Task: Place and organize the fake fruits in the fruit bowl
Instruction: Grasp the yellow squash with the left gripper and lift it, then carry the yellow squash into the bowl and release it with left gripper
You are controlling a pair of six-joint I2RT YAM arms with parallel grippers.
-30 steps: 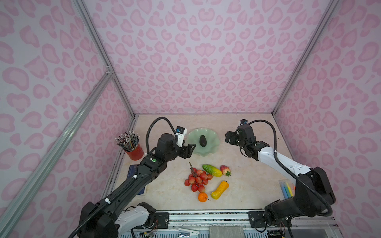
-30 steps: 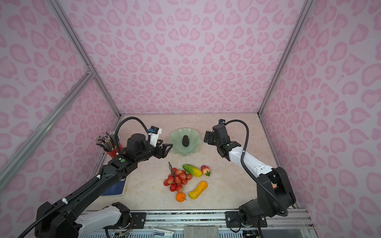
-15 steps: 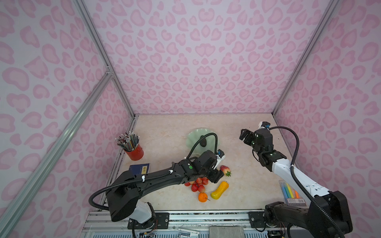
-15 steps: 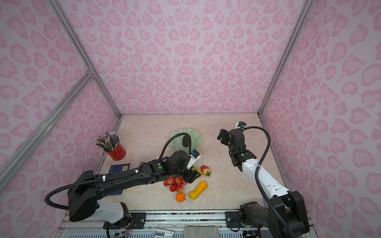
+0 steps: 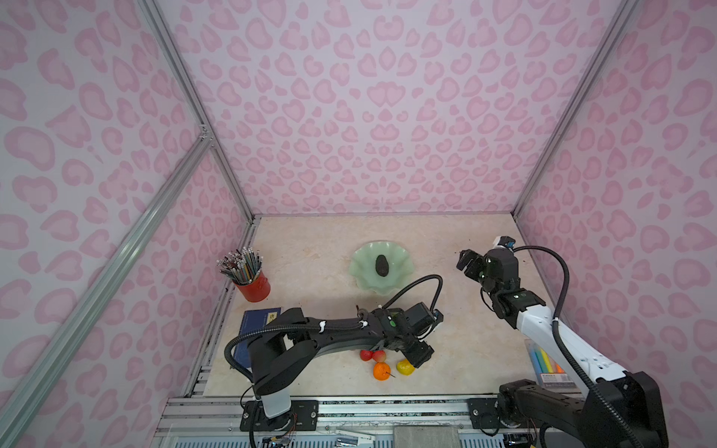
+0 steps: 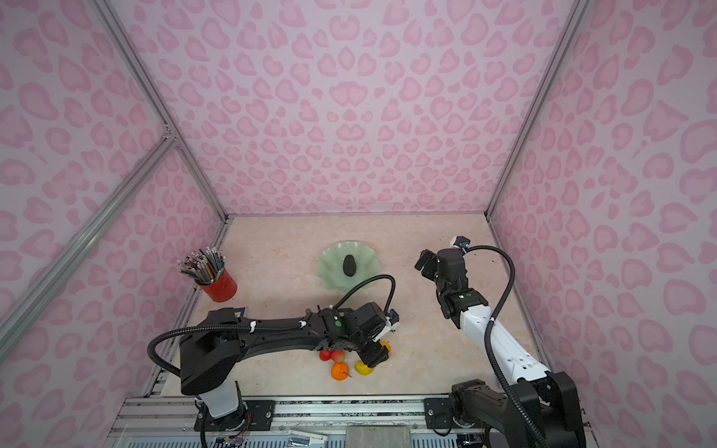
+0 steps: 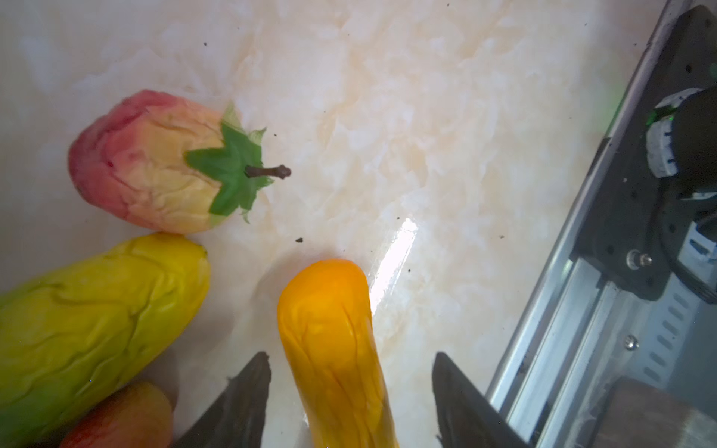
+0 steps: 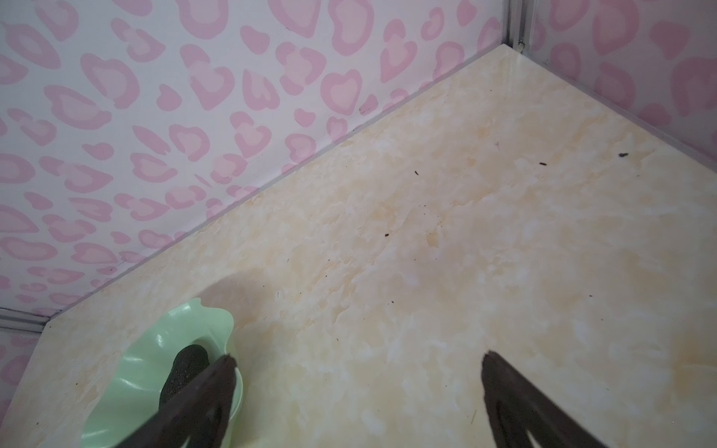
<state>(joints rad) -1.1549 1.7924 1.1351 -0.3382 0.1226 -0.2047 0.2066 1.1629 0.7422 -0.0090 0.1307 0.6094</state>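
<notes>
Moved within the last second: left gripper (image 5: pixel 421 356), from beside the shallow pale mint-green fruit bowl with a wavy scalloped rim (image 5: pixel 359 271) down to the fruit cluster near the front of the cream marbled table (image 5: pixel 310 252); right gripper (image 5: pixel 467 262), back from that bowl toward the right side. Fruits and bowl: unshifted.

1. Fruit bowl: mid-table, toward the back. Contents: one dark, rough-skinned plastic avocado (image 5: pixel 381 266), at its centre.
2. Glossy yellow-orange gourd-shaped fruit (image 7: pixel 329 329): on the table, between the left gripper's fingers. Jaws parted, one on each side, a gap showing on both; nothing gripped yet.
3. Red-and-cream plastic strawberry with green leaf cap (image 7: pixel 147 163): on the table, touching or nearly touching item 4.
4. Green-yellow ridged oblong fruit (image 7: pixel 97 310): beside the gourd, apart from it.
5. Red berry bunch (image 5: pixel 366 355): mostly hidden under the left arm in both top views.
6. Small round orange with dark stalk (image 5: pixel 382 370): nearest the front edge, just beside the gourd's yellow end.

Right gripper: jaws wide, empty, held off to the right of the bowl.

Progress, as judged: one of six placed, five outstanding. Gourd pick in hand, with closing, lifting and carrying to the bowl to follow.
</notes>
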